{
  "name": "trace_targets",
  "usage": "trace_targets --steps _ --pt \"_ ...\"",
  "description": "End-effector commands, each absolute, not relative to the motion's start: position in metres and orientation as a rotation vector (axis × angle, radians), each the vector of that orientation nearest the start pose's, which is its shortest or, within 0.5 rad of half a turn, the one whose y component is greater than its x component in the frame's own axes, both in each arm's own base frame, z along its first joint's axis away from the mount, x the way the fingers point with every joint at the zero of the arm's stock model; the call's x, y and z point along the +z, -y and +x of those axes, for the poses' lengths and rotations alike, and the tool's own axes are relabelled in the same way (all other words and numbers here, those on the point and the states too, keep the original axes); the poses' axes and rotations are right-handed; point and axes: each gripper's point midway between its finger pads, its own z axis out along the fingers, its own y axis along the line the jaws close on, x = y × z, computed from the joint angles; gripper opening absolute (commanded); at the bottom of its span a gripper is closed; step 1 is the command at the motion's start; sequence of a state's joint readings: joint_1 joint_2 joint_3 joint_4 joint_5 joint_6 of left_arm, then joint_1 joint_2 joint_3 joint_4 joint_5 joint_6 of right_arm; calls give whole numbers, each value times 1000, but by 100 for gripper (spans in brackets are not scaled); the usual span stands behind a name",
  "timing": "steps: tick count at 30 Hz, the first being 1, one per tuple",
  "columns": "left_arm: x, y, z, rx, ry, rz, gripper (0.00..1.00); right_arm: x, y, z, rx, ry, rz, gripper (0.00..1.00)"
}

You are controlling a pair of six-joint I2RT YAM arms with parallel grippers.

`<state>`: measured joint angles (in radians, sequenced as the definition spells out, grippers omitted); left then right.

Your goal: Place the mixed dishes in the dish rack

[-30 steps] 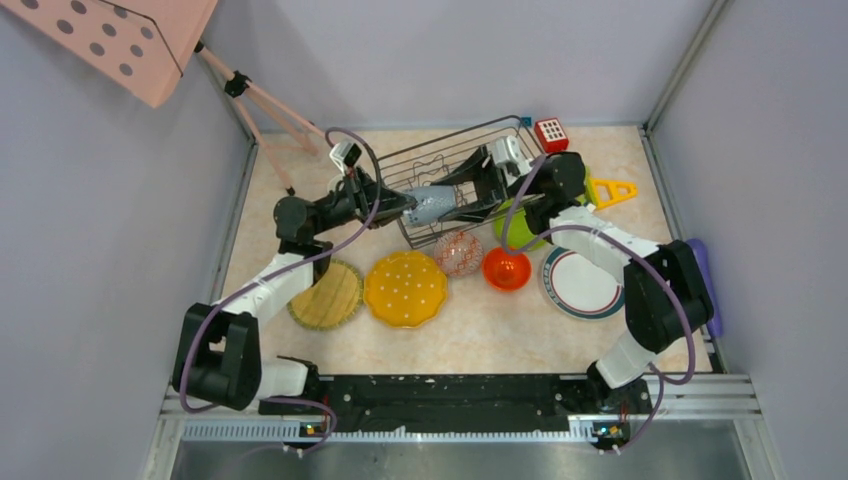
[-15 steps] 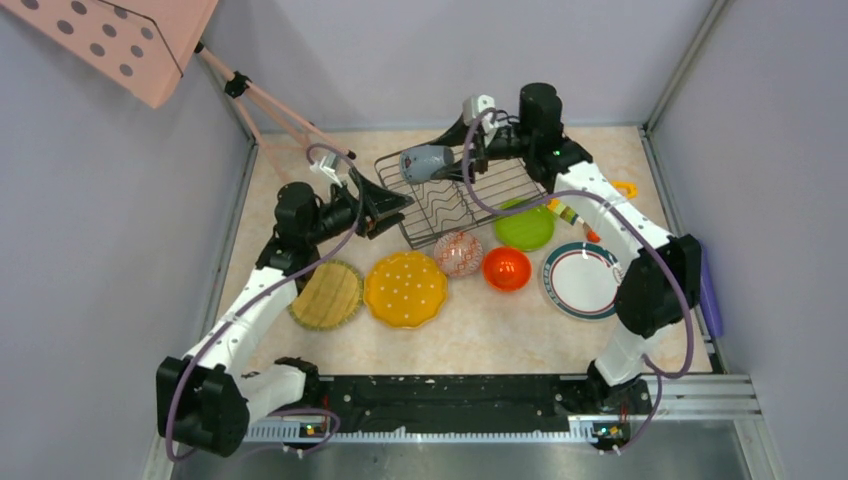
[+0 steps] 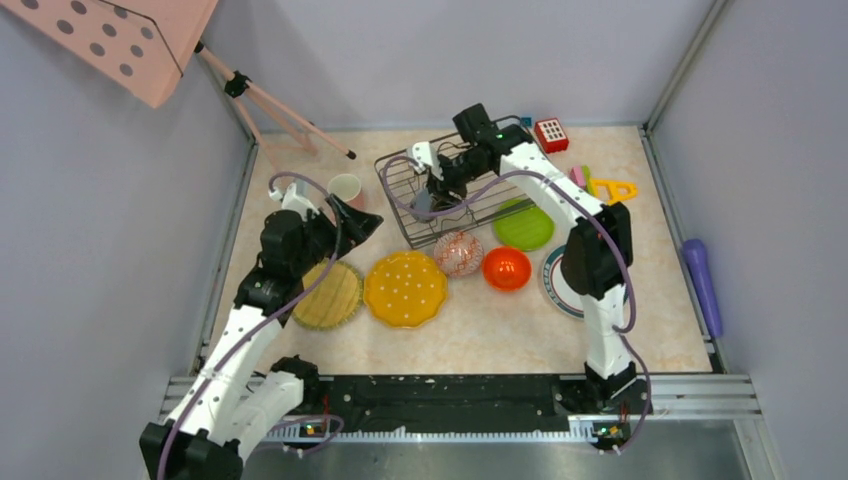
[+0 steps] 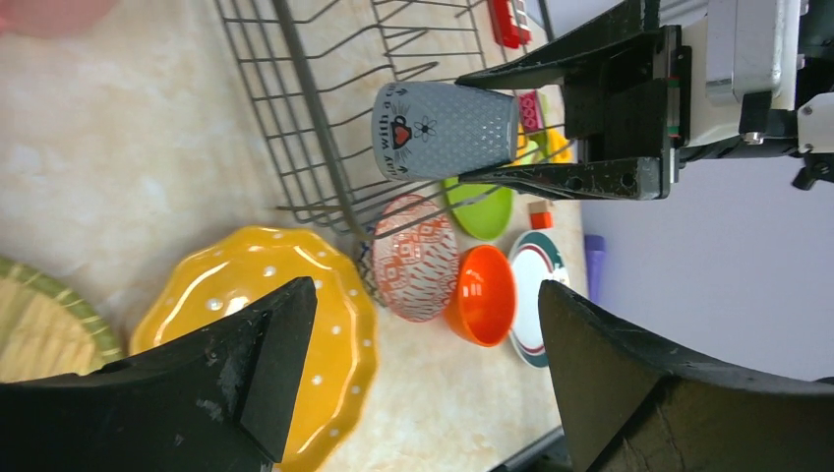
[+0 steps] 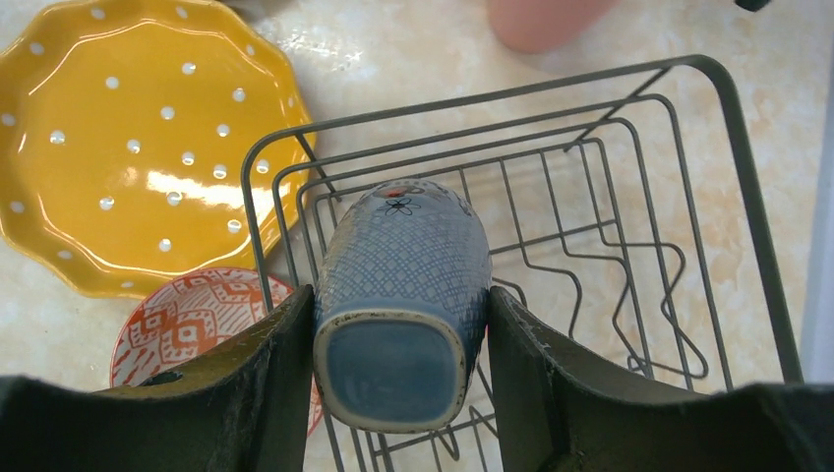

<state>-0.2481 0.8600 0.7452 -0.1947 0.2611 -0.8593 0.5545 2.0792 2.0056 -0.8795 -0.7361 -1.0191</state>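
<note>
Glazed ceramic, we judge the grey mug [image 5: 403,246] slippery and fragile. Our right gripper [image 5: 398,315] clamps its sides; our left gripper [image 4: 423,310] gapes empty.

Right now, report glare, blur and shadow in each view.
Top external: even light, soft shadows, sharp throughout. Right wrist: white glare streak on the yellow dotted plate; grey mug crisp. Left wrist: its own fingers loom dark in the foreground; orange-red bowl shows a small highlight.

left end effector [image 4: 423,300]: fingers wide apart; arm bent | right end effector [image 5: 398,295]: clamped; arm stretched forward
</note>
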Motion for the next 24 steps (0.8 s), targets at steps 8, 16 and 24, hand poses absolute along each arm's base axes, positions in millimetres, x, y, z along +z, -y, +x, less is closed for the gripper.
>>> trace_targets --steps 8,16,24 --pt "220 132 271 -838 -1948 -315 87 171 -369 377 609 -1335 -2027 0" --pt "221 134 271 -832 -1945 -261 87 138 -365 381 528 -1364 -2136 0" --pt "213 131 269 -808 -1970 -266 87 118 -368 383 529 -1364 -2179 0"
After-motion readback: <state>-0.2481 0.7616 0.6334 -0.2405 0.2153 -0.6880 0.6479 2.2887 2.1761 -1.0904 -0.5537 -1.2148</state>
